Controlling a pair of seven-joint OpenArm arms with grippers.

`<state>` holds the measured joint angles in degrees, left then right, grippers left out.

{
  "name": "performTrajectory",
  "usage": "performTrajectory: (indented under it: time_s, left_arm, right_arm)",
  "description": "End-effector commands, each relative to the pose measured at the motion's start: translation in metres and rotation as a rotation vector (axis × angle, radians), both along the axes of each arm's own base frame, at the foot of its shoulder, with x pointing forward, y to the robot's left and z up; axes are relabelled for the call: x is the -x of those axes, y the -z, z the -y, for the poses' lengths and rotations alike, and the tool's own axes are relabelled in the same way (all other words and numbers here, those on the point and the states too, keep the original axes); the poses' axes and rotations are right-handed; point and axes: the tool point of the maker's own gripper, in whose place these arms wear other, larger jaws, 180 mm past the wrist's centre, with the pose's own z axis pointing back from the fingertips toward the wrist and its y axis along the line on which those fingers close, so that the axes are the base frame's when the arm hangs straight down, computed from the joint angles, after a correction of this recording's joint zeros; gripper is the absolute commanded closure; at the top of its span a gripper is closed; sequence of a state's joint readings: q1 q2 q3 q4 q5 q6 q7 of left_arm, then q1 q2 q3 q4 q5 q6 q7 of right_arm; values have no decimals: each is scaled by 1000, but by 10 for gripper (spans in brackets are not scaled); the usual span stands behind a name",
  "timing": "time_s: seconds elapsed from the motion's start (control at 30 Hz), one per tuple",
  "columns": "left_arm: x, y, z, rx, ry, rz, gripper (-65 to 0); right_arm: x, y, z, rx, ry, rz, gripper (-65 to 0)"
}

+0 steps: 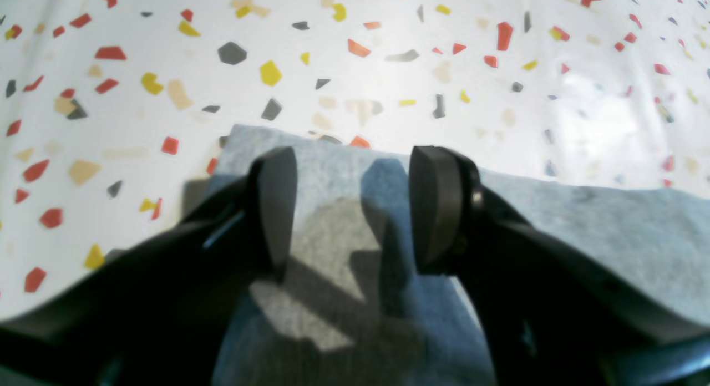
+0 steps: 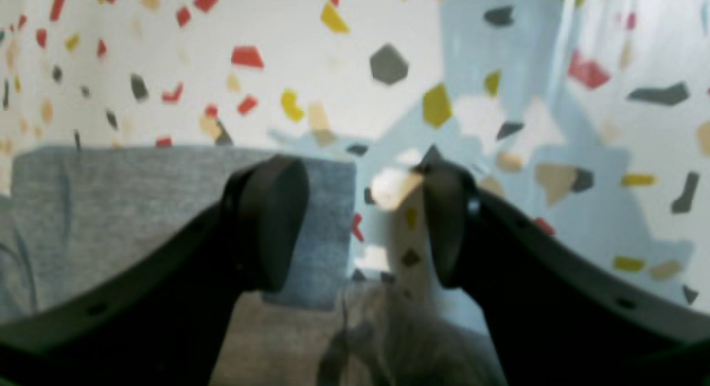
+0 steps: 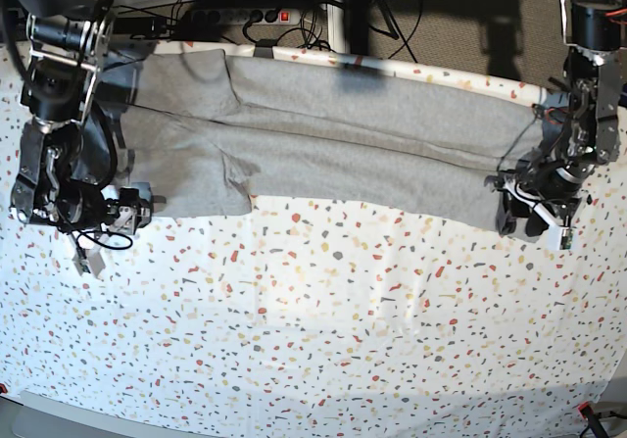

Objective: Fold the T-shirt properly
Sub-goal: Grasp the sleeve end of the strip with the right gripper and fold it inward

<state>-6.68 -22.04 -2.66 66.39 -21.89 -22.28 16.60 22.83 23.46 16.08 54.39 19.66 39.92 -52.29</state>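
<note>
The grey T-shirt (image 3: 323,154) is lying along the table's (image 3: 323,340) far edge; both grippers, left gripper (image 1: 352,208) and right gripper (image 2: 363,222), are partly open, holding nothing.

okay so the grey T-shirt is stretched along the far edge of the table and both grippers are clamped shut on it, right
Not quite. The T-shirt does lie along the far edge, but both the left gripper and right gripper are open, holding nothing, as the wrist views show.

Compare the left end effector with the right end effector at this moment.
The left end effector hovers wholly over the grey T-shirt; the right end effector straddles the shirt's edge, one finger over cloth, one over the speckled tablecloth. In the base view the left sits at the shirt's right end, the right at its left end. Both are open, holding nothing.
</note>
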Motion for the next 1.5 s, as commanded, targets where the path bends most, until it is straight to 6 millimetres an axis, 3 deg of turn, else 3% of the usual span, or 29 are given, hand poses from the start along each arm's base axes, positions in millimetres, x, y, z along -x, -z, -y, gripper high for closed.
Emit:
performTrajectory:
  time_s: [0.0,0.2,0.37,0.5,0.57,0.77,0.9,1.07,1.13,1.33,1.47]
  left_arm:
    - [-13,-21,-6,-3,-8,67,-321]
    - [-13,-21,-6,-3,-7,68,-321]
    - [-13,-21,-6,-3,-7,67,-321]
    - [-13,-21,-6,-3,-7,67,-321]
    - [-13,-21,-6,-3,-8,68,-321]
    - [-13,-21,-6,-3,-7,68,-321]
    - [-13,-21,-6,-3,-7,67,-321]
    - [-12,-21,-6,-3,-7,67,-321]
    - [-12,-21,-6,-3,-7,67,-321]
    - [-12,-20,-6,-9,-6,66,-321]
    - [-12,-20,-6,-10,-5,65,-321]
  right_arm:
    - [-6,-7,6,9,4,17,-368]
    - [0,1,-13,-43,-11,-34,-365]
    - [4,9,-38,-97,-35,-67,-309]
    - [8,12,-43,-100,-44,-93,-308]
    - [9,13,-42,-97,-44,-98,-258]
    - [9,12,-41,-96,-45,-99,0]
    - [5,5,-39,-84,-49,-77,0]
    - [-4,-42,-53,-129,-118,0,0]
    - [-3,-51,-55,-109,-137,36,0]
    - [29,-49,-81,-143,-196,67,0]
    - [56,-61,-105,-180,-262,125,0]
